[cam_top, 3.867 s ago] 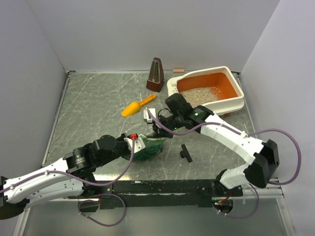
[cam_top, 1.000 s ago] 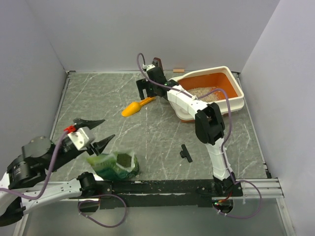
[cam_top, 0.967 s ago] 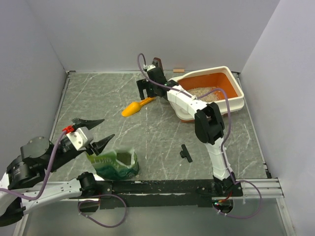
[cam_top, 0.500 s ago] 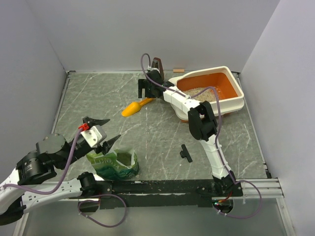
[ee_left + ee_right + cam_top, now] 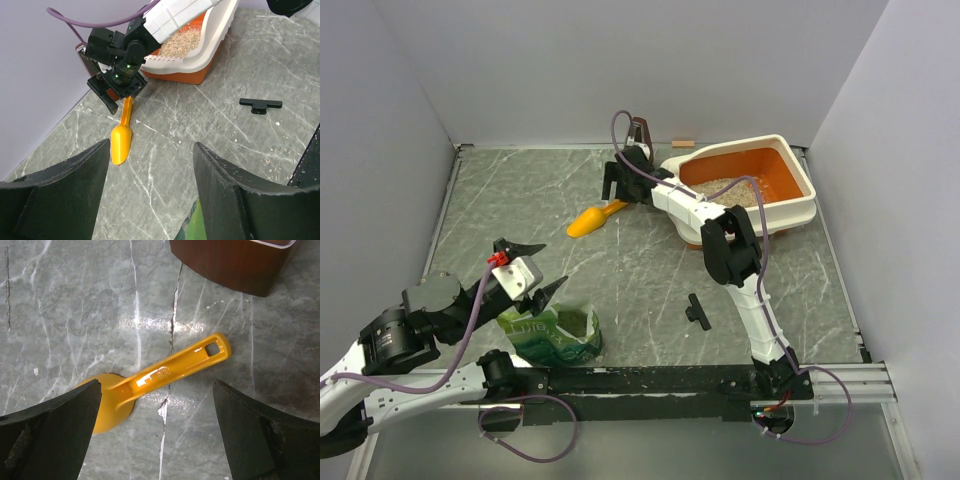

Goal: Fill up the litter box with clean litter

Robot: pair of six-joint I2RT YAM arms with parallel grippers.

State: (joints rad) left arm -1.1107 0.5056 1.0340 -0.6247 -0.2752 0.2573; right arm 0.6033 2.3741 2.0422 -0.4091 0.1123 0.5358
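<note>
The litter box (image 5: 792, 214) stands at the back right, cream outside and orange inside, with pale clean litter (image 5: 728, 189) heaped at its left end. It also shows in the left wrist view, litter box (image 5: 210, 47) and litter (image 5: 181, 42). My right gripper (image 5: 618, 188) hovers open over the handle of an orange scoop (image 5: 590, 221); the scoop (image 5: 165, 371) lies flat between the spread fingers of the gripper (image 5: 157, 388), untouched. My left gripper (image 5: 548, 265) is open and empty, just above a crinkly green bag (image 5: 555, 331).
A brown metronome (image 5: 642, 136) stands just behind the right gripper. A small black part (image 5: 696, 310) lies mid-table and a small wooden block (image 5: 682, 144) lies at the back wall. Walls close in the left, back and right sides.
Both grippers held the green bag mid-table earlier; it now stands alone at the near left. In the last second the left gripper moved right and the right gripper shifted over the scoop handle.
</note>
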